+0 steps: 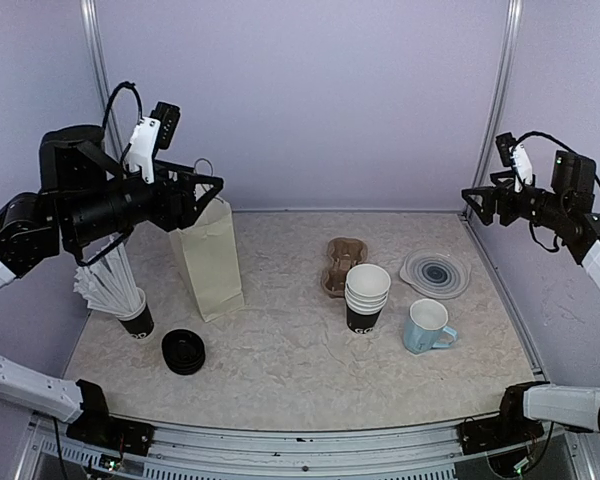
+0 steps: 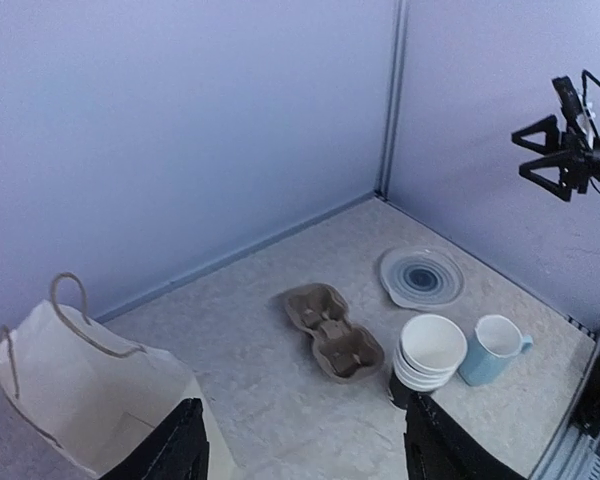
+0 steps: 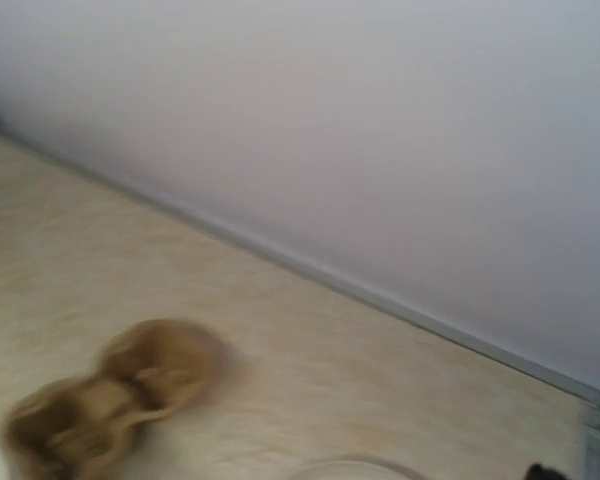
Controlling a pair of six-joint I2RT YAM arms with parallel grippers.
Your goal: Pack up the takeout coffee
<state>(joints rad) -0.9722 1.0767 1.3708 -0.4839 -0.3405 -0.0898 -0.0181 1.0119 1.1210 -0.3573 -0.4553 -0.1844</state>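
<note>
Two arms up off the table (image 1: 280, 335), both empty-handed. Left gripper (image 1: 210, 190), upper left of the overhead view, sits high beside the top of the standing paper bag (image 1: 209, 260); its fingers are spread apart with nothing between them. Right gripper (image 1: 478, 205), far right of the frame and also high, has its fingers spread wide and holds nothing.

A nested stack of black paper cups (image 1: 367, 297), white insides up, stands at centre frame, just left of the light-blue mug (image 1: 427, 326). The cardboard cup carrier (image 1: 342, 264) lies just behind the stack, with the round plate (image 1: 435, 273) to its right. A stack of black lids (image 1: 183, 351) sits lower left, near the black cup full of white sticks (image 1: 130, 308). The right wrist view is blurred; the carrier shows as a brown smear at lower left.
</note>
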